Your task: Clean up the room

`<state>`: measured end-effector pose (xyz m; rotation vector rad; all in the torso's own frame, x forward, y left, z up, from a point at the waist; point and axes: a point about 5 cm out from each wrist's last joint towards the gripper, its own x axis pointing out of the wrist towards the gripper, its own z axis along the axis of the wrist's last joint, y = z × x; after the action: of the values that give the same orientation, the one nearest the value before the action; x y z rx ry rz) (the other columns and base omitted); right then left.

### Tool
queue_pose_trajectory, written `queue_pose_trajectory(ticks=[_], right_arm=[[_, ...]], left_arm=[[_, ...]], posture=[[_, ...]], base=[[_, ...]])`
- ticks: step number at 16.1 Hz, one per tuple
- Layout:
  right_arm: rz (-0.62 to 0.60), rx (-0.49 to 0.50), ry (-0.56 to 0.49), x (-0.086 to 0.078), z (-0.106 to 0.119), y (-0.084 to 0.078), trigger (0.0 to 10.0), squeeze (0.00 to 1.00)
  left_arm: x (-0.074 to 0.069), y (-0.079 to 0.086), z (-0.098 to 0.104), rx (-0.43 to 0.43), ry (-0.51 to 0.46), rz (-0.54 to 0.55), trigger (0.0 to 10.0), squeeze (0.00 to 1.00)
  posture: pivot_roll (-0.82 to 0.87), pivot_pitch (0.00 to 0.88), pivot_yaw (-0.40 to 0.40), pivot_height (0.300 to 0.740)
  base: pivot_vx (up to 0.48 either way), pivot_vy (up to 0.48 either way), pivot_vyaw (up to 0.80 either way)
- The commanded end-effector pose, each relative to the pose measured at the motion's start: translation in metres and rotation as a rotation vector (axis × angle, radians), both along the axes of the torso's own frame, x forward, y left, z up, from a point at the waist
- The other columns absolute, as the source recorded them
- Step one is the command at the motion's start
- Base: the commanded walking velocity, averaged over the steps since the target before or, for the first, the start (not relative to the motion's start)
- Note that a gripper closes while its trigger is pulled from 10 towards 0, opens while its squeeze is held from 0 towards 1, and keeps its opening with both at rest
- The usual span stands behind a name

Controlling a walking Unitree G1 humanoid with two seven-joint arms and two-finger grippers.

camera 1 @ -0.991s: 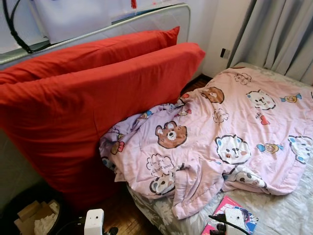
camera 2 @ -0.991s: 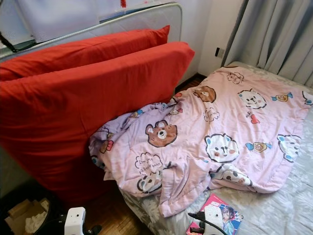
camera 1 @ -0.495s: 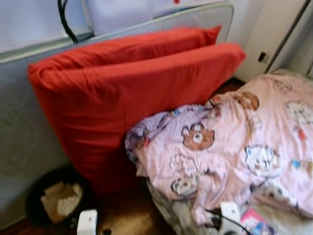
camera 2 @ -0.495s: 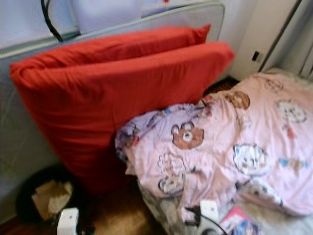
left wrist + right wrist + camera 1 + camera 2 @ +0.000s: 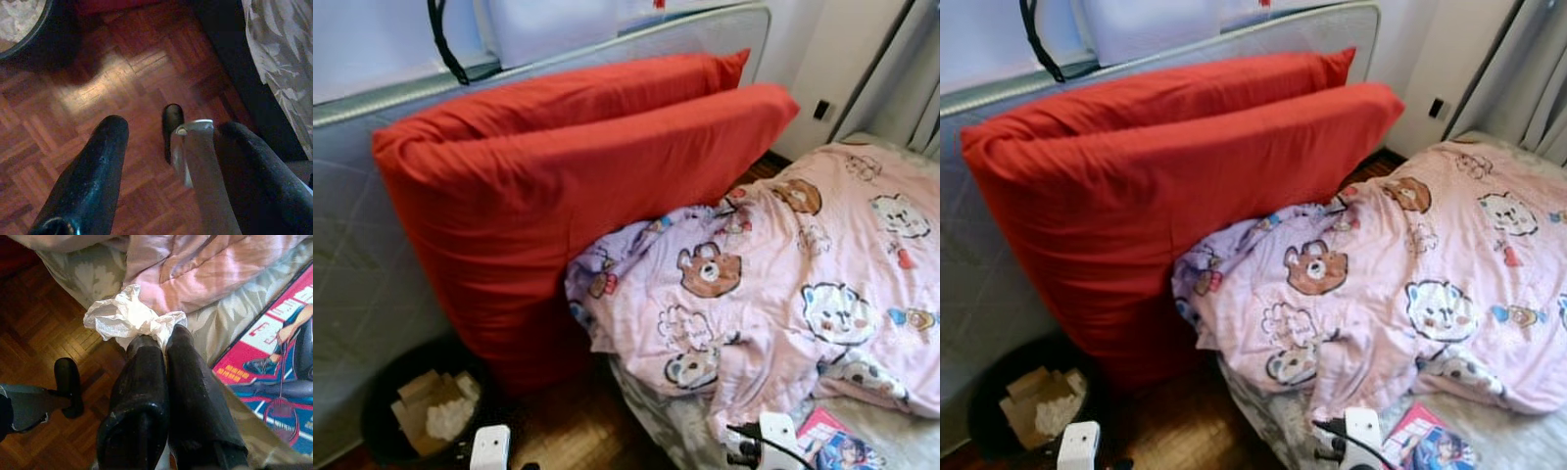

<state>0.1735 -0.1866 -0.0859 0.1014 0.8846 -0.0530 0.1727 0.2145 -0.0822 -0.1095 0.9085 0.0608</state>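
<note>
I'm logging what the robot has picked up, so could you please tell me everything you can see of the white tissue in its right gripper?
The tissue is a crumpled white wad, thin and papery, bunched into folds. The right gripper has its two black fingers shut on the wad's lower part, and the rest sticks out past the fingertips. It is held by the bed's edge, with the pink blanket and the wooden floor behind it.

A: Head views are bright, daylight-ish, slightly soft all over. The wall (image 5: 372, 39) at upper left is washed out pale, and the bin (image 5: 421, 411) at lower left sits in shadow.

B: Wrist views are dimmer. Glare patch on the floor (image 5: 88, 83), close fingers (image 5: 146, 396) blurry, corners dark.
</note>
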Motion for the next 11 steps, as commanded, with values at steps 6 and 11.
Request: queue_pose_trajectory(ticks=[6, 11], right_arm=[[-0.01, 0.001, 0.036, -0.0093, -0.0037, -0.0057, 10.0, 0.0], [-0.007, 0.005, 0.043, -0.0118, -0.0047, -0.0064, 10.0, 0.0]], left_arm=[[-0.0101, 0.0028, -0.0045, 0.0, 0.047, -0.003, 10.0, 0.0], [-0.0117, 0.0071, -0.0041, 0.003, 0.049, 0.002, 10.0, 0.0]], posture=[[-0.01, 0.098, -0.021, 0.74], [0.0, 0.1, -0.02, 0.74]], base=[[0.0, 0.309, 0.0], [0.0, 0.308, 0.0]])
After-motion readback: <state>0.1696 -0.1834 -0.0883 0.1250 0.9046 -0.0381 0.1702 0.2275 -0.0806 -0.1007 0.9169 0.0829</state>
